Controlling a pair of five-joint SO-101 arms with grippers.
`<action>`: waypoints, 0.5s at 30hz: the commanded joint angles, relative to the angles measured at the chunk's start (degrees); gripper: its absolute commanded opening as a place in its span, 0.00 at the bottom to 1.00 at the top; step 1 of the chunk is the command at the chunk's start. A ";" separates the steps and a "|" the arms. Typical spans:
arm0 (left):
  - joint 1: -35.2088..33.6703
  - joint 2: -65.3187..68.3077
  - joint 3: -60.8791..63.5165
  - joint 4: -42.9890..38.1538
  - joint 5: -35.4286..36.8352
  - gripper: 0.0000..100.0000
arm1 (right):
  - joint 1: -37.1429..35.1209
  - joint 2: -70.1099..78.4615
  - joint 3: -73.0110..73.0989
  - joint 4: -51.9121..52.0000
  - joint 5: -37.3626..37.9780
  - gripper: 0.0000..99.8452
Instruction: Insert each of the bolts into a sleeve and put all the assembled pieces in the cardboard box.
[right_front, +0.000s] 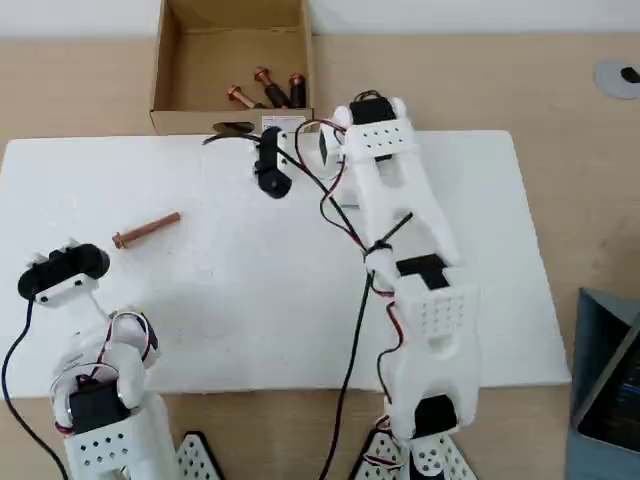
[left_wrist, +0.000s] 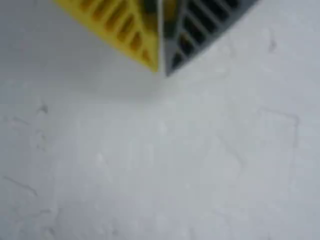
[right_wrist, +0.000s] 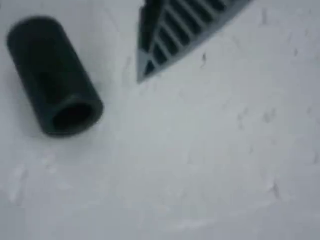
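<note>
Since three assembled pieces (right_front: 265, 90) already lie in the cardboard box (right_front: 165, 70), we read the task as one pair from done.

High view: the right gripper (right_front: 270, 165) sits just short of the box's near wall, low over the white board (right_front: 250, 320). We judge it's there because the last part to grab lies beneath it. One loose bolt (right_front: 146, 229) lies flat on the board, well apart from the right gripper and nearer the left gripper (right_front: 62, 268), on that gripper's box-ward side. Nothing touches it. The left gripper sits back by its own base.

Left wrist view: the yellow and grey fingers (left_wrist: 125, 30) are pressed together tip to tip, with nothing between them and bare board beneath.

Right wrist view: one sleeve (right_wrist: 52, 75) lies on its side, open bore toward the camera, just beside the grey finger (right_wrist: 175, 30) but not touching it. No second finger shows against that tip, so we take the right gripper as spread and not yet around the sleeve. Lying flat, the sleeve suits a side pinch.

Count: three assembled pieces, one bolt, one sleeve, one box, two grippers.
</note>
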 joint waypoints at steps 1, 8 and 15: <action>-0.44 -0.48 -0.26 -0.70 0.44 0.00 | 1.01 2.24 -5.32 -0.70 0.79 0.22; -0.44 -0.48 -0.26 -0.70 0.44 0.00 | 1.98 10.33 -13.76 1.58 0.79 0.19; -0.44 -0.48 -0.26 -0.70 0.44 0.00 | 2.15 15.87 -19.38 6.95 0.70 0.09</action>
